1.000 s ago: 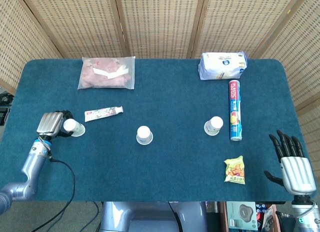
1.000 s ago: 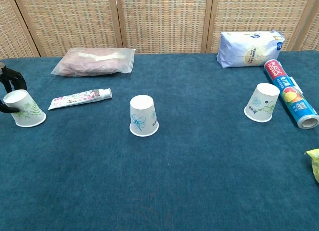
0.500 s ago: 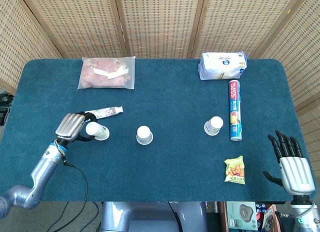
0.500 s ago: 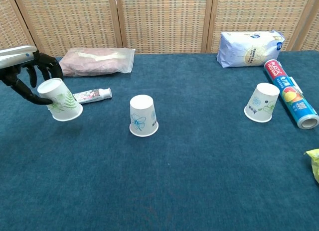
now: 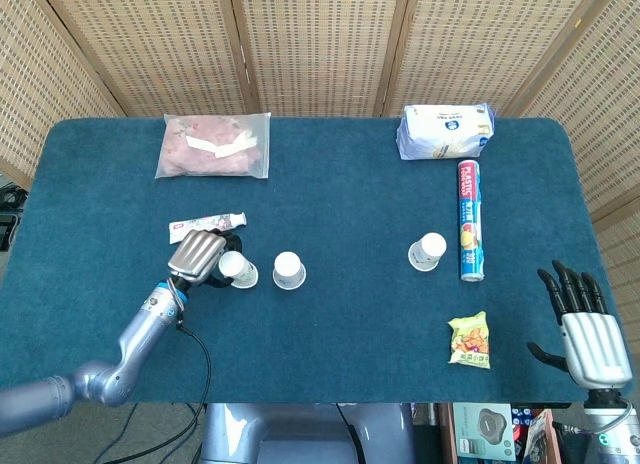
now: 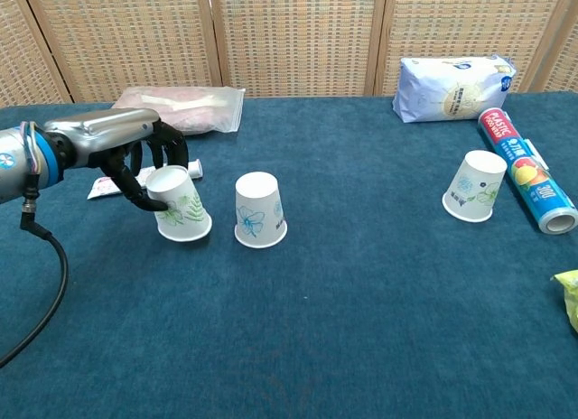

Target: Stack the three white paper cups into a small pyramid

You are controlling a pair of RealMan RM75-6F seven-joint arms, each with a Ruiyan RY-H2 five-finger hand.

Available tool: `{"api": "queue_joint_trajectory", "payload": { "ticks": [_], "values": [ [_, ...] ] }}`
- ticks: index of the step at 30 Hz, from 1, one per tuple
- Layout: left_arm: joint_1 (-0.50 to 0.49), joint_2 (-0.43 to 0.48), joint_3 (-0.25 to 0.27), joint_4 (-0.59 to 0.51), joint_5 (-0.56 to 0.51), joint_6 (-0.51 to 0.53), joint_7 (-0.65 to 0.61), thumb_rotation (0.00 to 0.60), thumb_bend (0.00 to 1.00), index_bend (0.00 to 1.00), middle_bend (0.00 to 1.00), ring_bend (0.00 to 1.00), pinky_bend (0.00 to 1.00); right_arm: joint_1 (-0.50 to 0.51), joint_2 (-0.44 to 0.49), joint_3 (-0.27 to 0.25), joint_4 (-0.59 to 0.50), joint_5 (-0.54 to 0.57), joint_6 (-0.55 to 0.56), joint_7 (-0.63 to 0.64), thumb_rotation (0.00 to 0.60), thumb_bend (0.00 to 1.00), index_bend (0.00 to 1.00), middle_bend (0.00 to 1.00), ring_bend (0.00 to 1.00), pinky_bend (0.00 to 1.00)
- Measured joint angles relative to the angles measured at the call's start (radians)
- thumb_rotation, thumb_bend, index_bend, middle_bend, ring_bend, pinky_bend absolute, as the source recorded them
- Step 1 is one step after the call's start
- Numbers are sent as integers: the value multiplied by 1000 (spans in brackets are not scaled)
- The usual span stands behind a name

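Now the left hand (image 6: 135, 162) grips the green-leaf cup (image 6: 181, 205), fingers wrapped round its upper half. A second ago this cup sat near the table's left edge; half a second ago it was lifted beside the toothpaste tube (image 5: 207, 223). It has since travelled rightward and is just beside the blue-flower cup (image 6: 260, 209), a narrow gap between them. Whether its rim touches the cloth I cannot tell.

Green-leaf cup: upside down, long axis tilted, closed base leaning up and left toward the hand. Blue-flower cup: upside down, upright, unmoved. Third cup (image 6: 475, 186): upside down, upright, well apart to the right, near the plastic wrap roll (image 5: 470, 220); also unmoved.

Right hand (image 5: 582, 322) hangs off the table's near right corner, fingers spread, holding nothing; position much as before.

Open blue cloth lies between the middle cup and the third cup, and along the whole near edge of the table (image 5: 340, 354). Snack packet (image 5: 469, 341) sits near the front right.
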Motion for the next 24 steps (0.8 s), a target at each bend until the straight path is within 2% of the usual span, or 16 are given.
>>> {"api": "queue_joint_trajectory", "payload": {
  "ticks": [10, 18, 22, 24],
  "values": [
    [-50, -82, -4, 67, -45, -2, 46, 600, 218, 459, 443, 383, 475, 1, 12, 5, 3, 11, -2, 35, 600, 0, 0, 0, 0, 0],
    [-65, -115, -5, 94, -27, 23, 39, 600, 218, 459, 425, 379, 475, 1, 18, 5, 1, 11, -2, 47, 600, 0, 0, 0, 0, 0],
    [-72, -128, -5, 104, -13, 24, 15, 600, 218, 458, 392, 349, 474, 0, 19, 4, 0, 11, 0, 49, 600, 0, 0, 0, 0, 0],
    [-79, -135, -5, 112, -12, 19, 13, 600, 217, 437, 351, 303, 452, 0, 20, 4, 0, 10, 1, 49, 600, 0, 0, 0, 0, 0]
  ]
}}
